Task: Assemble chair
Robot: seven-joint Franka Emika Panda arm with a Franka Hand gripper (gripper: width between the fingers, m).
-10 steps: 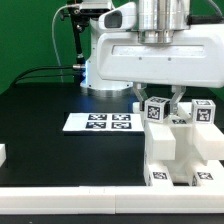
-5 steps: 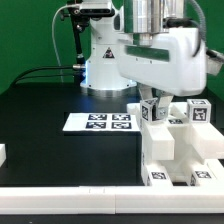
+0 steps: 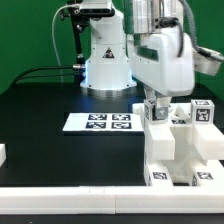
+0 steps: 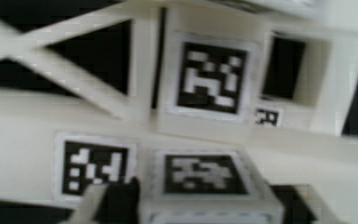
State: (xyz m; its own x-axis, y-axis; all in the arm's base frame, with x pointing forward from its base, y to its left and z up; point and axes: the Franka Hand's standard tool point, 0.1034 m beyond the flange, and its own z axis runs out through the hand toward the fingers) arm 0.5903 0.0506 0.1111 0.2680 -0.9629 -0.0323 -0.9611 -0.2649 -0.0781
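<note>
The chair (image 3: pixel 186 152) is a chunky white tagged structure at the exterior view's right, near the front edge. My gripper (image 3: pixel 157 108) reaches straight down onto its top and is shut on a small white tagged peg (image 3: pixel 158 117) standing there. A second tagged block (image 3: pixel 203 112) sits on the chair further to the exterior view's right. In the wrist view my gripper (image 4: pixel 208 202) has dark fingers (image 4: pixel 137 200) on either side of the tagged peg (image 4: pixel 202 172). Behind the peg are the chair's white cross-braced frame (image 4: pixel 78 55) and a tagged bar (image 4: pixel 217 75).
The marker board (image 3: pixel 100 122) lies flat on the black table at the middle. A small white part (image 3: pixel 3 155) shows at the exterior view's left edge. The robot base (image 3: pixel 102 60) stands at the back. The table's white front rim (image 3: pixel 70 200) runs along the front.
The hand has turned about its vertical axis while staying over the same spot on the chair's top. The peg stays between the fingers and the chair has not moved.
</note>
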